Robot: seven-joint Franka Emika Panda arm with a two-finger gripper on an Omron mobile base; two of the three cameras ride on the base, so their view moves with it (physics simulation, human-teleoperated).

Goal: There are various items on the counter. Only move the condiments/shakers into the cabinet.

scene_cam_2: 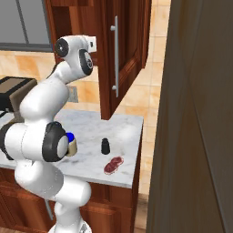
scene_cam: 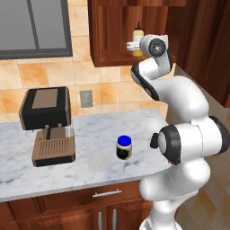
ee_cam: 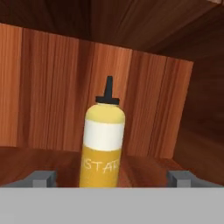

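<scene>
The yellow squeeze bottle (ee_cam: pixel 103 144) stands upright right in front of the hand camera, on the floor of the cabinet (ee_cam: pixel 52 87), its black nozzle pointing up. The gripper (ee_cam: pixel 111 179) has its fingers (ee_cam: pixel 41 178) spread wide, one on each side of the bottle and clear of it, so nothing is held.

In the left base view the bottle (scene_cam: pixel 138 35) sits inside the open cabinet with the arm's wrist just beside it.

Down on the worktop (scene_cam: pixel 90 157) the blue-lidded jar (scene_cam: pixel 124 147) waits near the front edge, and in the right base view the small black shaker (scene_cam_2: pixel 105 145) stands close to the dark-red lumpy object (scene_cam_2: pixel 113 165), which should stay where it is.

The risk now, as I judge it, is the withdrawal: if the hand pulls back at a slant, one finger could clip the tall, narrow bottle and tip it or drag it off the cabinet's edge. The open cabinet door (scene_cam_2: pixel 123 54) also hangs near the arm's path down.
</scene>
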